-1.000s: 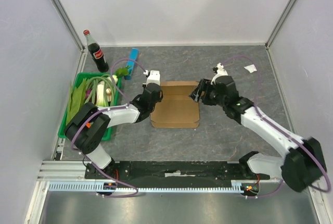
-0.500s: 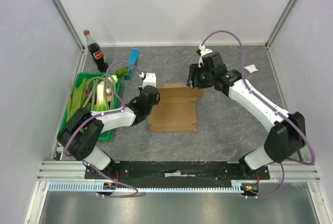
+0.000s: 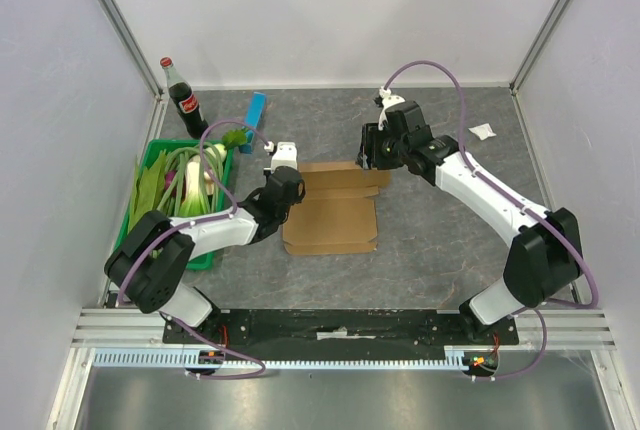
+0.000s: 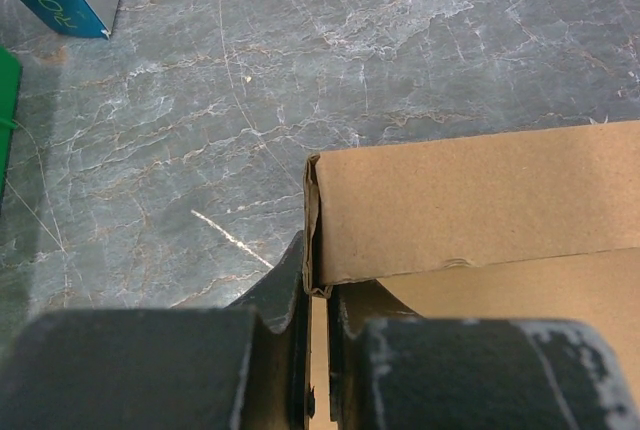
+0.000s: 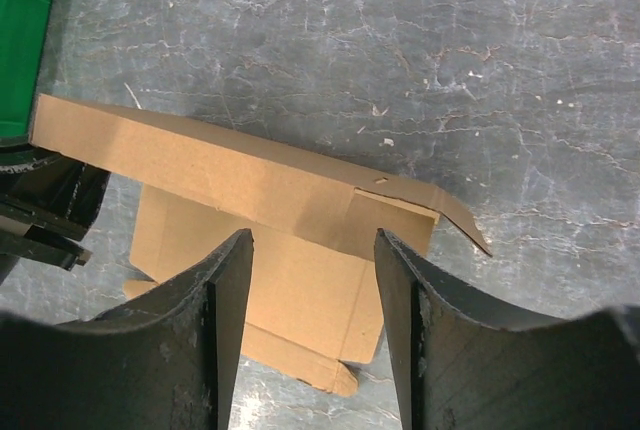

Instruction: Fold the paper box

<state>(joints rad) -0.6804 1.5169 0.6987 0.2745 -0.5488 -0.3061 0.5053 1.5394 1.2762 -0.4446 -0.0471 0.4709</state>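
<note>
Brown paper box (image 3: 330, 215), flap corner pinched in left gripper (image 4: 318, 280); right gripper (image 5: 313, 242) spread apart, far flap beneath.

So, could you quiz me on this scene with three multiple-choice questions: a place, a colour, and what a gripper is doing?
1. Where is the cola bottle? A) in the far left corner, beyond the crate; B) on the cardboard; C) between the arms' bases.
2. What colour is the crate? A) red; B) green; C) white.
3. What is the left gripper doing? A) hanging open; B) pinching an edge of the paper box; C) holding the bottle.
Answers: 1 A, the top view shows it upright beyond the crate; 2 B, its walls are green; 3 B, its wrist view shows it shut on the cardboard edge.
</note>
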